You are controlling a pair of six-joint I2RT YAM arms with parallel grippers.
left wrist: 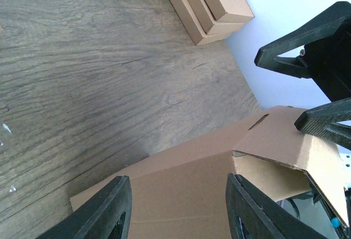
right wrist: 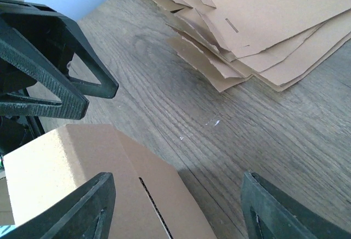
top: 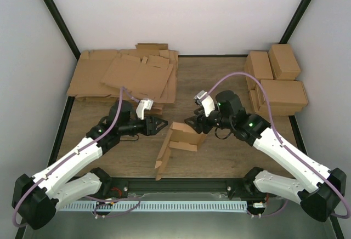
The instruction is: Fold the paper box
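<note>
Cardboard box (top: 184,136) stands half folded on the table (top: 219,85) between the left gripper (top: 163,124) and right gripper (top: 192,124), both with jaws part open.

A plain brown, unprinted box (top: 181,140) stands out against a grey-brown, wood-grained tabletop (top: 219,80). Sheets (top: 126,74) at the far-left corner and stacked boxes (top: 277,77) at the far-right corner share the same bare cardboard brown. The arms (top: 71,162) are white with black joints and trail purple cables (top: 241,75). The left hand (top: 159,125) and right hand (top: 192,123) are black. The walls (top: 181,14) are white.
</note>
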